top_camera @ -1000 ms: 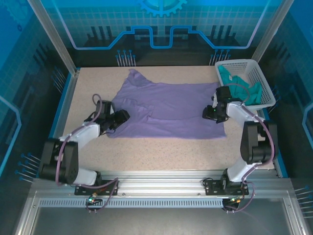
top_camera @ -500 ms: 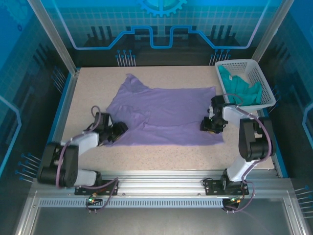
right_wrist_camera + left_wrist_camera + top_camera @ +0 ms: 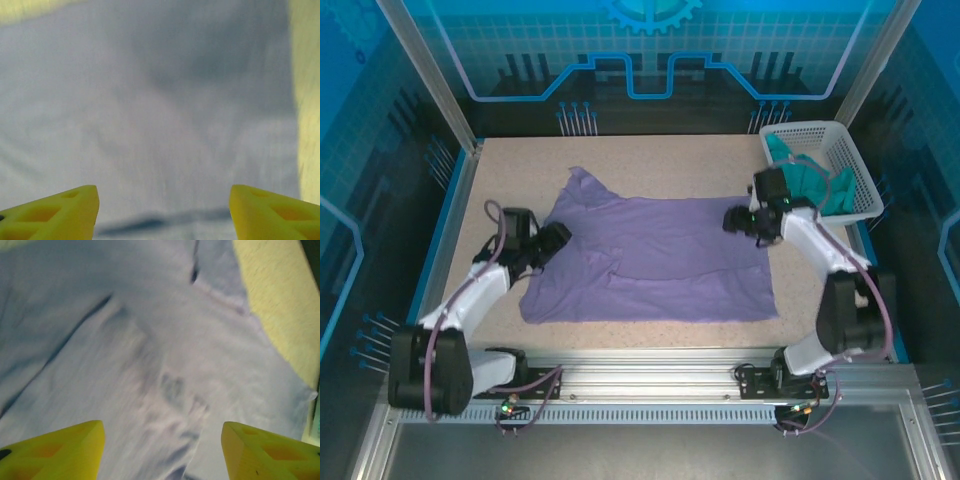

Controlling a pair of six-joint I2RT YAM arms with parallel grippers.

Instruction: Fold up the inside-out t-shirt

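Well, you are early in this job. The shirt (image 3: 655, 262) lies spread out on the middle of the desk (image 3: 670, 153), roughly a wide rectangle. One sleeve pokes out toward the far left corner, and the near hem runs close to the near edge. It is mostly flat but not tidy. A long crease runs across its near half, and the left wrist view shows ridges and a small bunched patch in the shirt (image 3: 150, 340).

Starting at the left, your left hand (image 3: 558, 238) hangs over the shirt's left edge, near the sleeve. In its wrist view the left hand (image 3: 162, 455) is released. The two yellow fingers stand wide apart with only cloth showing between them, and nothing is gripped. A strip of bare desk (image 3: 280, 300) shows to its right.

Moving across, your right hand (image 3: 733, 218) sits over the far right corner of the shirt. In its wrist view the right hand (image 3: 162, 215) is likewise released, fingers well apart above smooth cloth. The shirt (image 3: 160, 110) looks flatter here, though the picture is blurred.

At the far right, the basket (image 3: 855, 165) holds a teal garment (image 3: 805, 180). It is apart from the shirt and no part of this job.

My judgement is that the laying-out is about done, apart from smoothing that near-side crease. I can see no fold made yet, with no sleeve turned in and no half laid over the other. So every fold is left to do, and both hands will need to take hold of an edge first.
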